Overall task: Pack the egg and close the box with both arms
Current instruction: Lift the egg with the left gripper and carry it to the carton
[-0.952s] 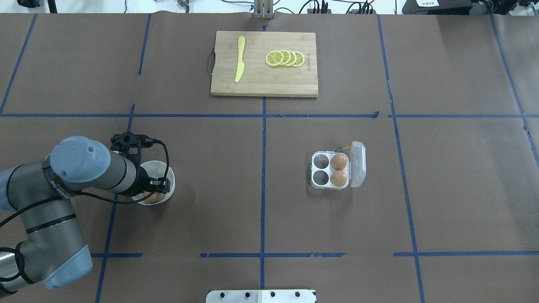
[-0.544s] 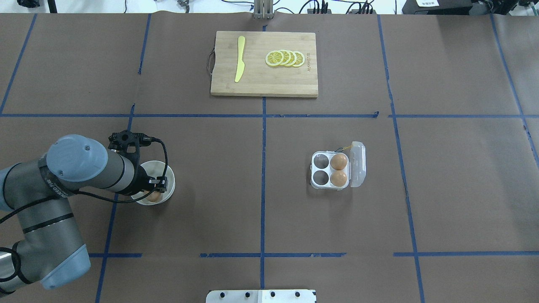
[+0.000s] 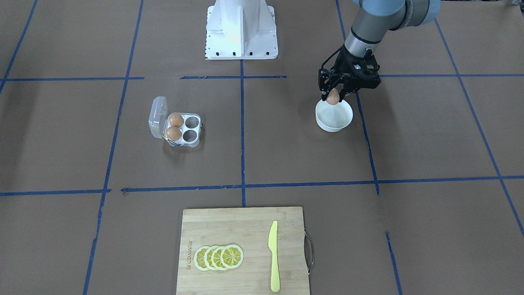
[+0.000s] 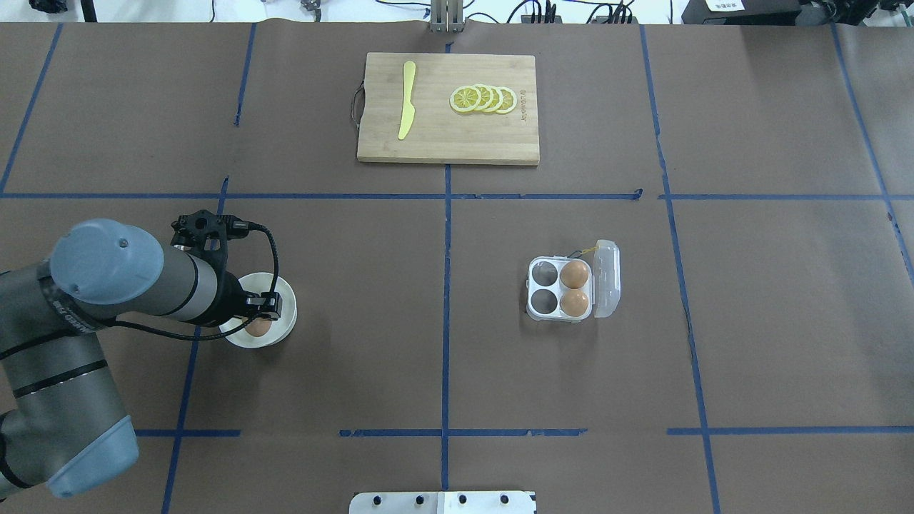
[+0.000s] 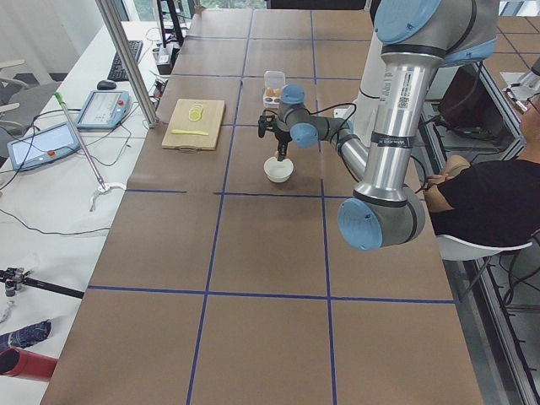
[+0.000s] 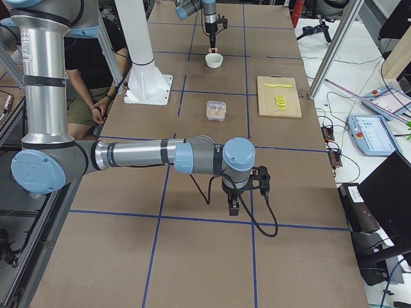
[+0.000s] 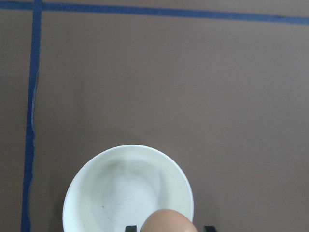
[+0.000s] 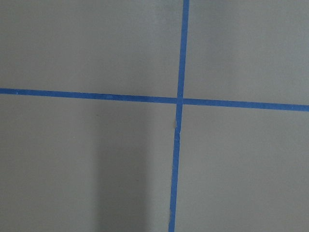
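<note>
Left gripper [image 3: 333, 95], clenched on the egg [image 3: 333, 98] just above the white bowl [image 3: 339, 121] & well apart from the open box [image 3: 191, 121], risks dropping or cracking it en route if grip on the smooth shell is too loose or too hard.

A table [image 4: 785, 321] covered in brown paper and gridded with blue tape [image 4: 446, 321] is seen to carry a bamboo cutting board [image 4: 443, 139], a round white bowl [image 3: 333, 123], a small clear plastic egg carton [image 4: 608, 278] lying open, and a white fixed base [image 3: 241, 28], all set well apart.
</note>
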Controlling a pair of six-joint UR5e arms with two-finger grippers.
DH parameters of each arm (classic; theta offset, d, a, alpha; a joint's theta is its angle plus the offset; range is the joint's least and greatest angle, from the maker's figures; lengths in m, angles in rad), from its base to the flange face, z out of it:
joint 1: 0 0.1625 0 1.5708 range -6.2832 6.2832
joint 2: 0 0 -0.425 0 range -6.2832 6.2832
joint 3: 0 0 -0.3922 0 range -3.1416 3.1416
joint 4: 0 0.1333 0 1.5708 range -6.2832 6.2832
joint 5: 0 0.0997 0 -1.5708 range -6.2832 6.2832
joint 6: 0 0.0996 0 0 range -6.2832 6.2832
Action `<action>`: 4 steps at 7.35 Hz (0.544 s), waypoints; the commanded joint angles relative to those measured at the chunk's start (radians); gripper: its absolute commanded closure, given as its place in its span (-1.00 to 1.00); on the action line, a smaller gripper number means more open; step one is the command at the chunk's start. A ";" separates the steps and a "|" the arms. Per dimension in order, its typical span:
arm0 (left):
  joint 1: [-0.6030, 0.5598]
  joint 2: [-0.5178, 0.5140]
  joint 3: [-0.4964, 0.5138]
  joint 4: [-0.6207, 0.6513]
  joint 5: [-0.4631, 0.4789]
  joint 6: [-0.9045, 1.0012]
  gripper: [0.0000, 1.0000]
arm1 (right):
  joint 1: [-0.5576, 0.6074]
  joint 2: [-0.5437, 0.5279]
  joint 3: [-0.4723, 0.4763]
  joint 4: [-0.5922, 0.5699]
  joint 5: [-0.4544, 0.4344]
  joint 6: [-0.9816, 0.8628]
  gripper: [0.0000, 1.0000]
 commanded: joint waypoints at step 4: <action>0.156 -0.434 0.500 -0.549 0.154 -0.247 1.00 | 0.000 0.001 0.001 -0.001 0.002 0.000 -1.00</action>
